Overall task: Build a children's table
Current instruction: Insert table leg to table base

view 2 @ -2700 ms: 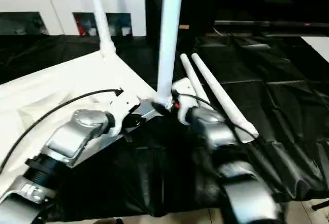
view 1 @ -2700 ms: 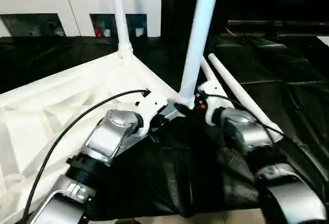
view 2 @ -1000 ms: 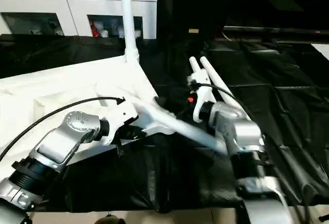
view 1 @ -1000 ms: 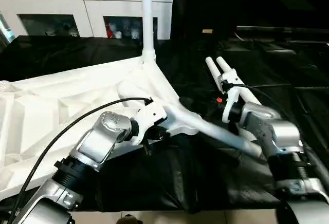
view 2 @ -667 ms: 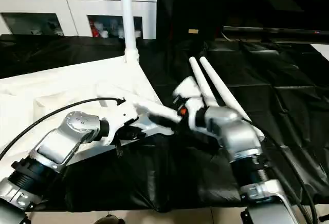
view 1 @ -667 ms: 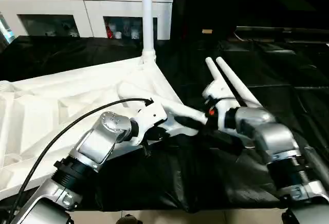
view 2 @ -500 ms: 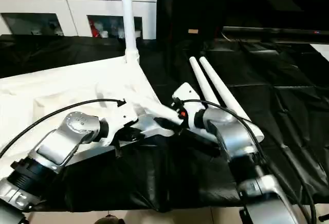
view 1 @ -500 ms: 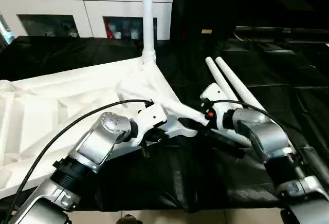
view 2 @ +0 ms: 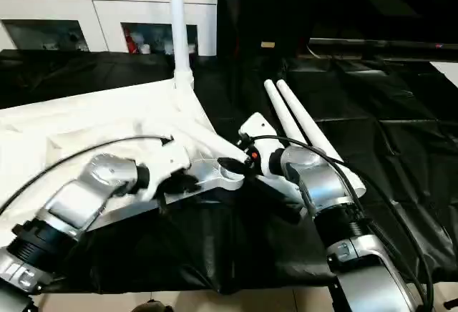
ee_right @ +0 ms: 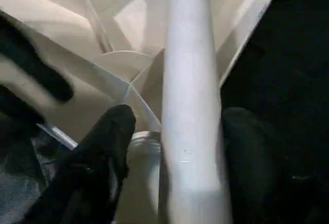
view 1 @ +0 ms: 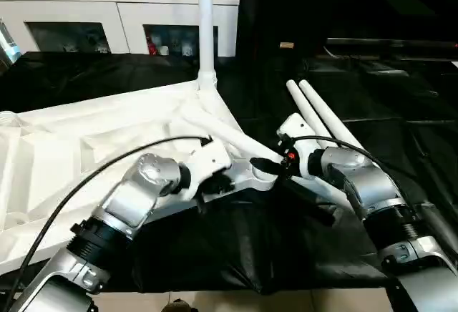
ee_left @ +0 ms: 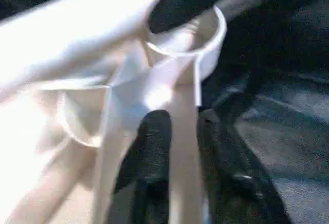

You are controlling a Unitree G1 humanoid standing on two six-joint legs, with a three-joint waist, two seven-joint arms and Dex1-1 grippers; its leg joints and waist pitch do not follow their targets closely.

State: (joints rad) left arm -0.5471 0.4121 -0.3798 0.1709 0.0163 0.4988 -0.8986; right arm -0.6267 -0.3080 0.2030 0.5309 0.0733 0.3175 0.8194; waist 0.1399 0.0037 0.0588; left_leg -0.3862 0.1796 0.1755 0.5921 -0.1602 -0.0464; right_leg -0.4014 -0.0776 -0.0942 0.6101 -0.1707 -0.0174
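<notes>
The children's table [view 1: 64, 162] lies upside down on black cloth, its ribbed underside up. One white leg [view 1: 205, 33] stands upright in the far corner socket. Another leg [view 1: 222, 137] lies slanted over the near corner socket [ee_left: 203, 39], running back across the table's underside. My right gripper [ee_right: 175, 116] straddles this leg at the corner, jaws open, one finger [ee_right: 110, 136] still apart from it. My left gripper [ee_left: 182, 118] is shut on the thin rim wall [ee_left: 182, 147] just beside that socket.
Two loose white legs [view 1: 322, 115] lie side by side on the black cloth [view 1: 401, 111] just beyond my right gripper. A white cabinet [view 1: 122, 11] with shelf openings stands at the back left. The cloth's front edge is close below my arms.
My right gripper swung left from beside the loose legs to the fallen leg at the near corner, and its fingers narrowed around it. The left arm shifted slightly at the rim.
</notes>
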